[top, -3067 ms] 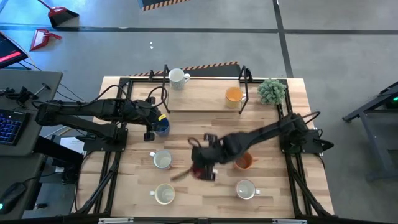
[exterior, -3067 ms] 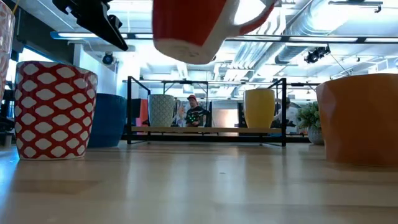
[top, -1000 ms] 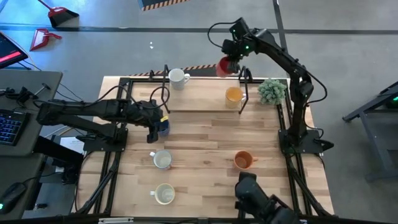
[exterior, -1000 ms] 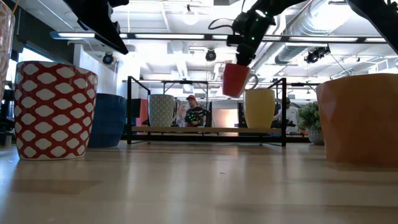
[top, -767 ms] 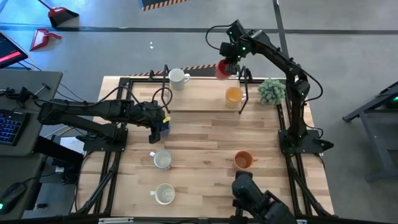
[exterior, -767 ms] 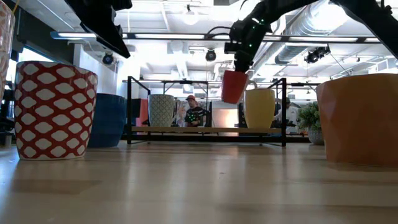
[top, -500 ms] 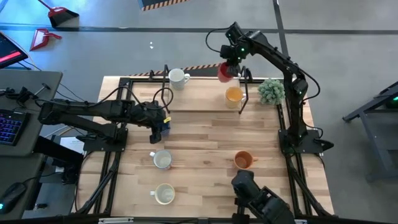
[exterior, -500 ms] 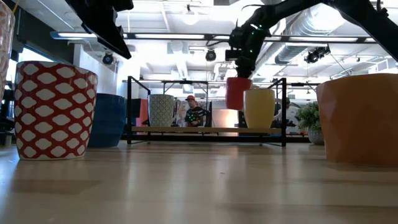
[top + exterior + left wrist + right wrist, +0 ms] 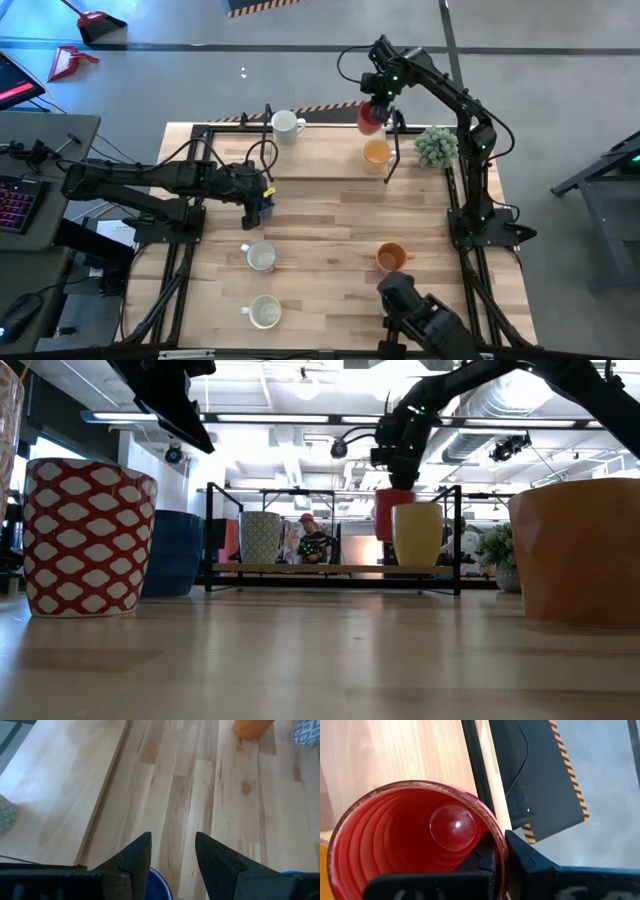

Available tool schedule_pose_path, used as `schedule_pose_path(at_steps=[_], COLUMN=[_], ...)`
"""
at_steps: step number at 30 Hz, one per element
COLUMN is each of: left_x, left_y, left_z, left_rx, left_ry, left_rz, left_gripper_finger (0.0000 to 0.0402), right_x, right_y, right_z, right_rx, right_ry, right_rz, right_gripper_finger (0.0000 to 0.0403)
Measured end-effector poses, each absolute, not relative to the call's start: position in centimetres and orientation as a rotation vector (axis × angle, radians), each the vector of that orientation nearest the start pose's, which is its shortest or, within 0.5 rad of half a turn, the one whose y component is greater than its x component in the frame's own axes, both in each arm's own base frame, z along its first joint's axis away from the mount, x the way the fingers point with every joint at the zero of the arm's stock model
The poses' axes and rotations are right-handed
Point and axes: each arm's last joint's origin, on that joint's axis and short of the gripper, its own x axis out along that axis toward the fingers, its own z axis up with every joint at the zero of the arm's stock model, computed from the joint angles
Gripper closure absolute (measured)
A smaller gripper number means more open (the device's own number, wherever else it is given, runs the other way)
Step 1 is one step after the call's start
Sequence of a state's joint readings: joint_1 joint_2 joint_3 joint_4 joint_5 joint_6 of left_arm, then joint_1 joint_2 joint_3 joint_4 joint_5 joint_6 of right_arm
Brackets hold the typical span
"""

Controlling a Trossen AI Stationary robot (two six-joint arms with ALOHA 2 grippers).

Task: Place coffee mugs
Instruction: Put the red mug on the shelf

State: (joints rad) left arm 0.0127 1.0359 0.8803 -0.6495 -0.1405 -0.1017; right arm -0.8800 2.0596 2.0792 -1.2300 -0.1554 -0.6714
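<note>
The right gripper is clamped shut on the rim of the glossy red ceramic mug, one finger inside and one outside — its arm stretched high over the back edge of the raised wooden shelf. The mug hangs upright, ribbed inside, just beside the yellow-orange mug standing on that shelf; whether it touches the shelf is hard to judge. A white mug stands at the shelf's other end. In front of the shelf, the left gripper hovers with parted fingers over the blue mug.
</note>
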Motion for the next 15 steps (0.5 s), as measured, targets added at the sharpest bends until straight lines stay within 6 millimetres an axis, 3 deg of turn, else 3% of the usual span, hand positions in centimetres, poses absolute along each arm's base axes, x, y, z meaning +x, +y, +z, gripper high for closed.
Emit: schedule_pose_path(at_steps=[15], left_x=[20.3], left_y=[0.7], left_z=[28.2], left_rx=[-0.044], left_ry=[0.797], left_rz=[0.186], left_gripper_finger=[0.0261], right_x=[27.9], right_y=[-32.2], right_z=[29.6], right_rx=[0.082], right_ry=[1.23], right_rz=[-0.199], right_gripper_finger=[0.0403])
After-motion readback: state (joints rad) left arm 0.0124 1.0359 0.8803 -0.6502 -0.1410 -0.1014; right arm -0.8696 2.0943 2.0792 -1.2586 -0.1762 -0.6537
